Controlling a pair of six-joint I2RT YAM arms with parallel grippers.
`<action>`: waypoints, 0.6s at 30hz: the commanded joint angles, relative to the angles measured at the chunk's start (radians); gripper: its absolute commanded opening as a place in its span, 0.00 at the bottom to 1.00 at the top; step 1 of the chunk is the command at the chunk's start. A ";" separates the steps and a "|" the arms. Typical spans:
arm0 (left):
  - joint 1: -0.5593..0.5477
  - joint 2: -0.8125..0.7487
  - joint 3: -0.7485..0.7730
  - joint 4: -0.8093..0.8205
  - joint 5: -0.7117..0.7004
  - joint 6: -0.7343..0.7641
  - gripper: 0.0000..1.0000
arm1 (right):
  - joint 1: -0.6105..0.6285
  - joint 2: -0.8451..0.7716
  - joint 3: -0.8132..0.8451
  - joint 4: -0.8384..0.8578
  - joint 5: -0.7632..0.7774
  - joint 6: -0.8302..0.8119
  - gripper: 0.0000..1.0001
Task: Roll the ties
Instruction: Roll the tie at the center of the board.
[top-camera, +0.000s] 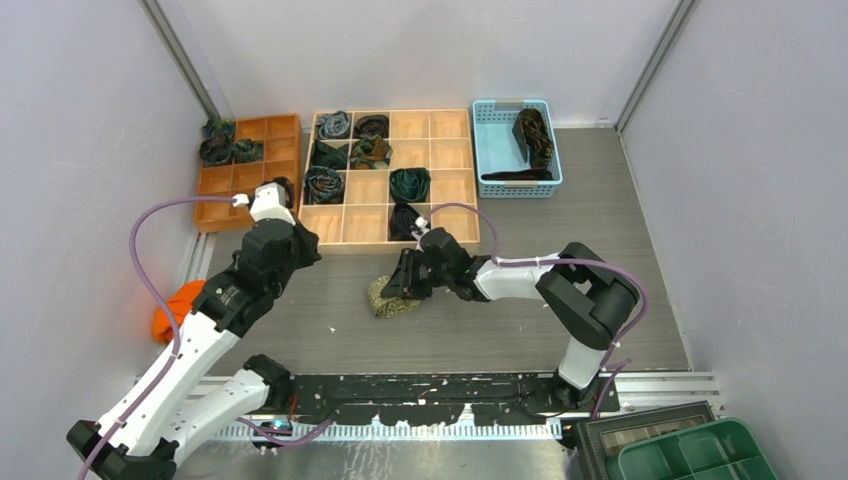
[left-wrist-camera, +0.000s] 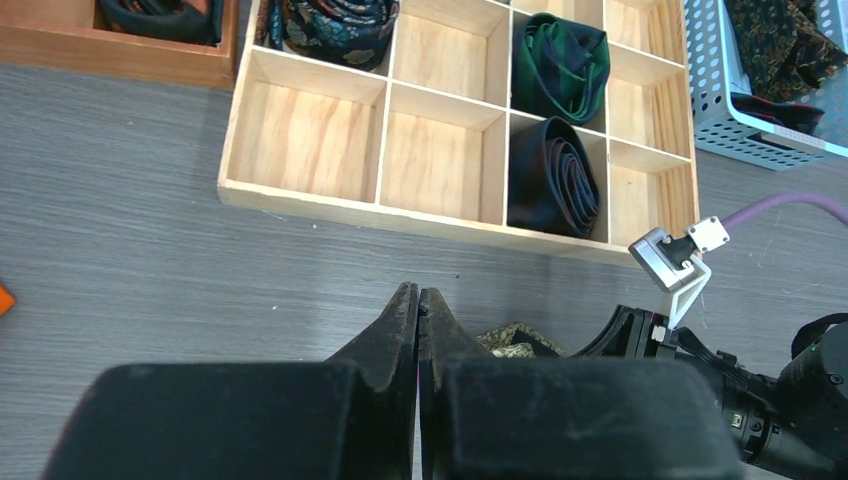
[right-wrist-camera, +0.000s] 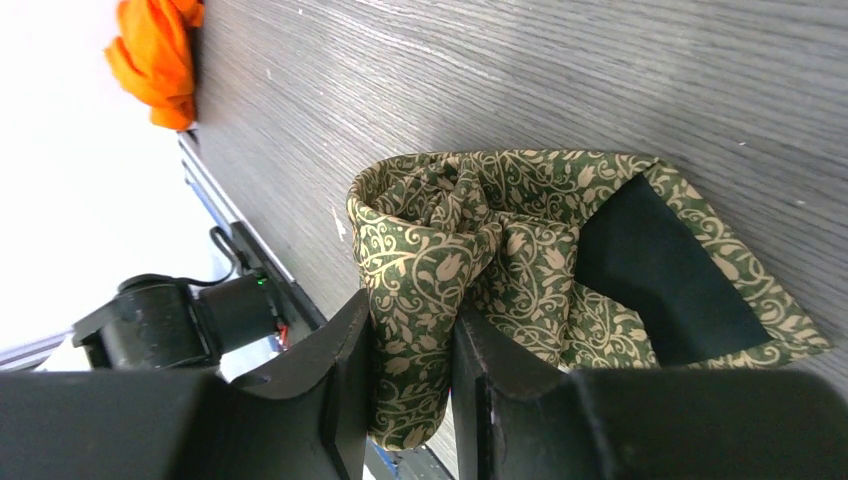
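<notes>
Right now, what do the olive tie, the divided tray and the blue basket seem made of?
The tie: soft woven fabric, perhaps silk or polyester; it creases and folds, cream vine pattern, dark lining. The tray: pale bare-looking wood; grain lines show. The basket: light blue plastic, by its moulded slotted walls.

Between the black fingers of the right gripper (right-wrist-camera: 412, 322) an olive-green tie (right-wrist-camera: 520, 250) is seen, printed with cream vines and tulip-like flowers; its lining is plain and very dark. Beyond the left gripper (left-wrist-camera: 417, 295), in the pale wooden tray (left-wrist-camera: 300, 195), a dark tie (left-wrist-camera: 550, 180), perhaps navy, and a green tie (left-wrist-camera: 560, 65) with darker stripes are seen.
</notes>
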 joint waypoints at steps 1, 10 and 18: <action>0.003 0.018 0.052 0.092 0.034 0.018 0.00 | -0.033 -0.057 -0.049 0.199 -0.091 0.092 0.34; 0.001 0.090 0.025 0.169 0.106 -0.001 0.00 | -0.110 -0.054 -0.167 0.295 -0.140 0.110 0.33; -0.006 0.175 -0.014 0.266 0.187 -0.018 0.00 | -0.147 -0.081 -0.179 0.155 -0.117 0.011 0.40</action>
